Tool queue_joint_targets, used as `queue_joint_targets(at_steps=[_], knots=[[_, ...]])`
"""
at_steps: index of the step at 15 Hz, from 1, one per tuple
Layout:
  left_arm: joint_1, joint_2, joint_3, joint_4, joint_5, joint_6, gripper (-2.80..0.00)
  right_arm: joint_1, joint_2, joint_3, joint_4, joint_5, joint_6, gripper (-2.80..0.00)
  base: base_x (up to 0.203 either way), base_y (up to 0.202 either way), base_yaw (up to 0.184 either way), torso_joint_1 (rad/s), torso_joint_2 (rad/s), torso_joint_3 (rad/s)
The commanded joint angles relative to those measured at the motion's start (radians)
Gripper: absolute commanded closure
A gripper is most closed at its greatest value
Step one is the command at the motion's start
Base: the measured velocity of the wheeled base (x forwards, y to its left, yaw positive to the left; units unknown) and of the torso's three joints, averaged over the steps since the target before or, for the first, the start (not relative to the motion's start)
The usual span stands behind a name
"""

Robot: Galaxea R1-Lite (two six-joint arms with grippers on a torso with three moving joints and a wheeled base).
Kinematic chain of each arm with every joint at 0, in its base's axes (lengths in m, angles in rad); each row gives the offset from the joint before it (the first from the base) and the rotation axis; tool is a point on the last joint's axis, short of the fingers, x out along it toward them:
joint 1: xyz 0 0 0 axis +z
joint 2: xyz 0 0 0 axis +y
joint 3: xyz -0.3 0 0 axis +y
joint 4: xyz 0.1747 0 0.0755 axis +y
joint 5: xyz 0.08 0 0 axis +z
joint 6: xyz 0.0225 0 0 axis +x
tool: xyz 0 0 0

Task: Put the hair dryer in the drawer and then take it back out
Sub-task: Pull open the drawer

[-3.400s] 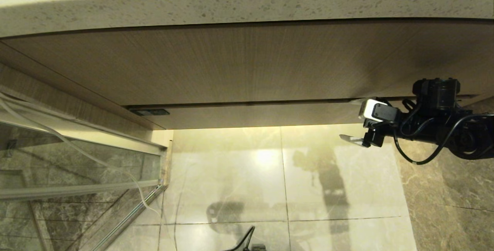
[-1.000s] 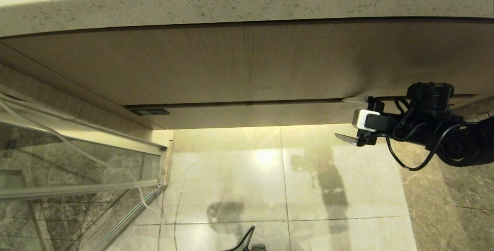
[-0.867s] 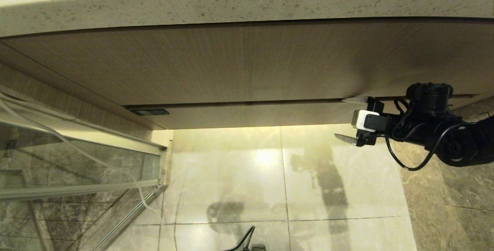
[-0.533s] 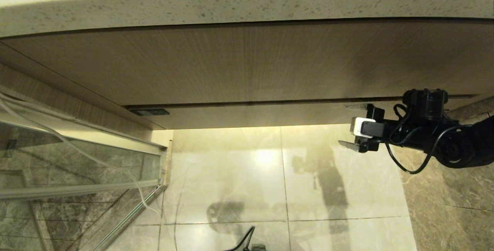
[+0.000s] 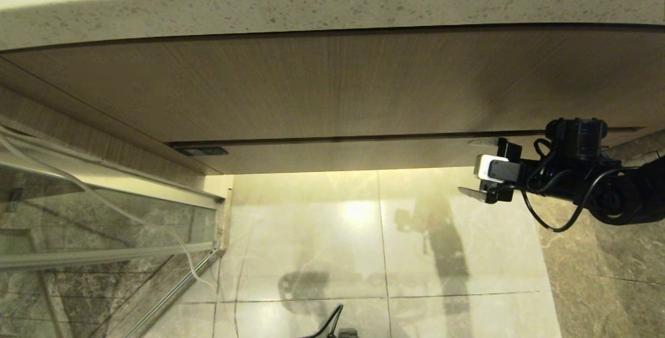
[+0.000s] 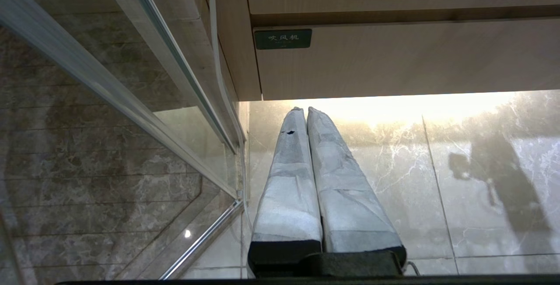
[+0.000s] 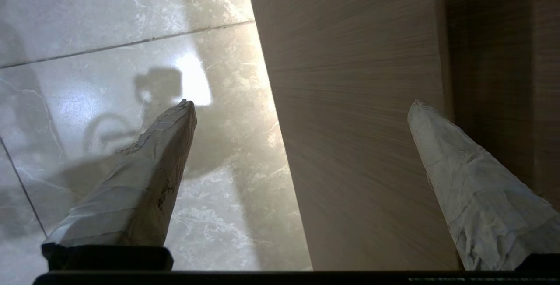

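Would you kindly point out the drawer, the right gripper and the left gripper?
drawer [image 5: 337, 155]: head view, its narrow closed front.
right gripper [image 5: 475, 167]: head view, between its open fingertips.
left gripper [image 6: 305, 110]: left wrist view, between its shut fingertips.

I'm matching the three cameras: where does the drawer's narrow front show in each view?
Head view: the drawer is the thin wood-grain strip under the taller panel, shut, with the open right gripper at its right end.
Left wrist view: the strip above the shut left gripper.
Right wrist view: the wood band between the fingers.
Shared landmark: the pale marble floor.
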Motion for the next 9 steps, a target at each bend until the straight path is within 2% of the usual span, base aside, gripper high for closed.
queue_joint_targets(at_steps=[1, 9], knots=[[0.0, 0.0, 0.04, -0.002, -0.001, -0.001, 0.0, 0.0, -0.028, 0.013, -0.006, 0.005, -0.007, -2.8, 0.0, 0.0, 0.0, 0.0, 0.0, 0.0], [0.0, 0.0, 0.04, -0.002, 0.0, -0.001, 0.0, 0.028, -0.049, 0.019, -0.017, 0.002, -0.007, -2.8, 0.0, 0.0, 0.0, 0.0, 0.0, 0.0]])
